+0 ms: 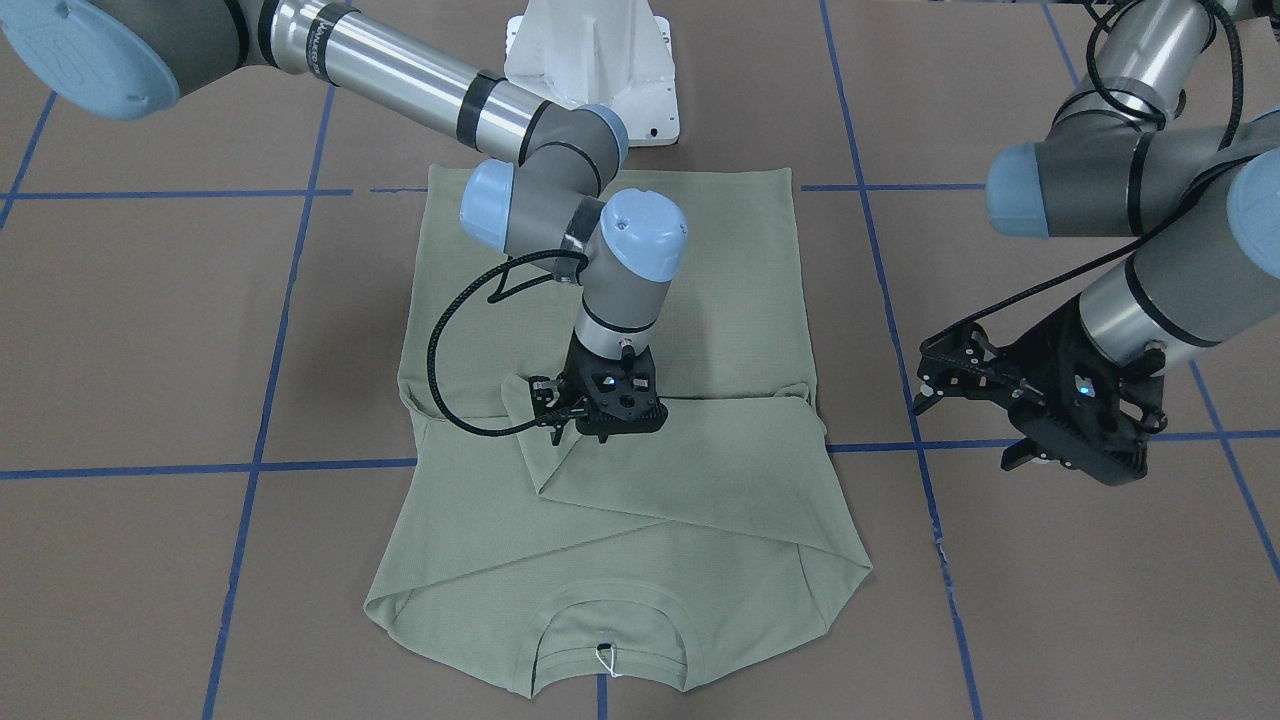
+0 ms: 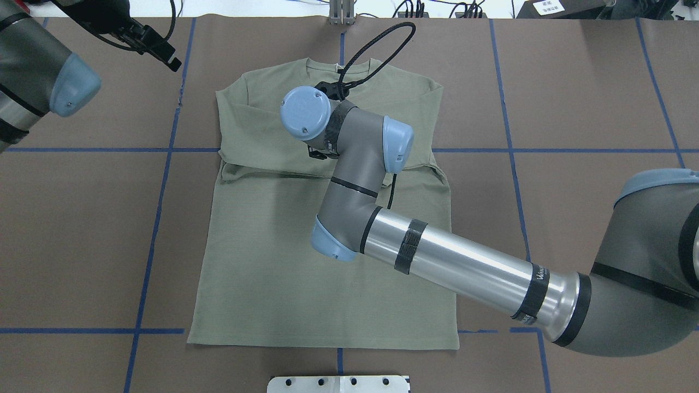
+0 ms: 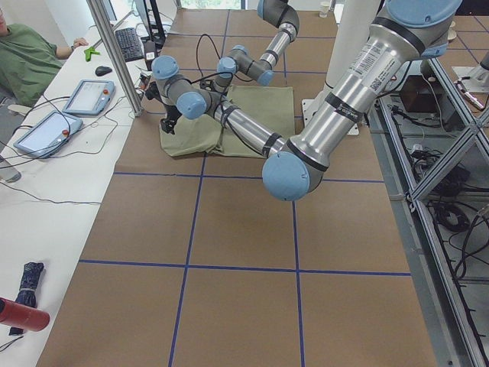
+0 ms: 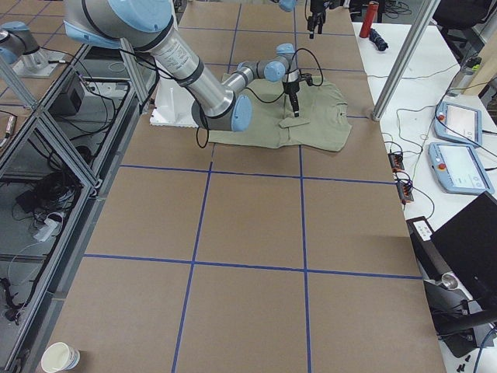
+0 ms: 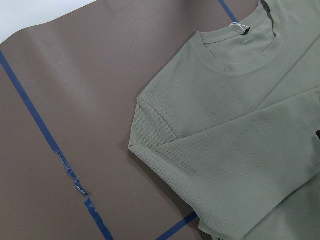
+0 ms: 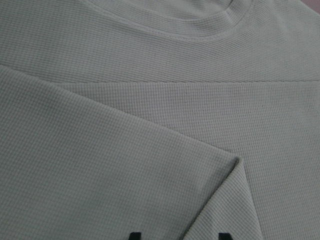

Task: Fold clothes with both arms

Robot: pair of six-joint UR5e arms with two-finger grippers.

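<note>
On table [image 1: 150, 350]: one shirt [image 1: 700, 300], two arms [image 1: 400, 70] [image 1: 1150, 180]; right fingers [image 6: 134, 236] apart, left fingers [image 2: 166, 54] cannot tell.

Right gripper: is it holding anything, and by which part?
Apparently nothing: the right gripper hangs over the folded sleeve of the sage-green shirt, fingertips apart, the cloth lying flat.

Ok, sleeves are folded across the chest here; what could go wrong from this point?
1. The right gripper sits low over the folded sleeves with jaws apart; closing could pinch several layers and pull the sleeve fold open.
2. Its black cable loops close over the shirt and might drag fabric.
3. The left gripper hovers off the shirt, so a one-armed lift would likely skew the fold.
</note>
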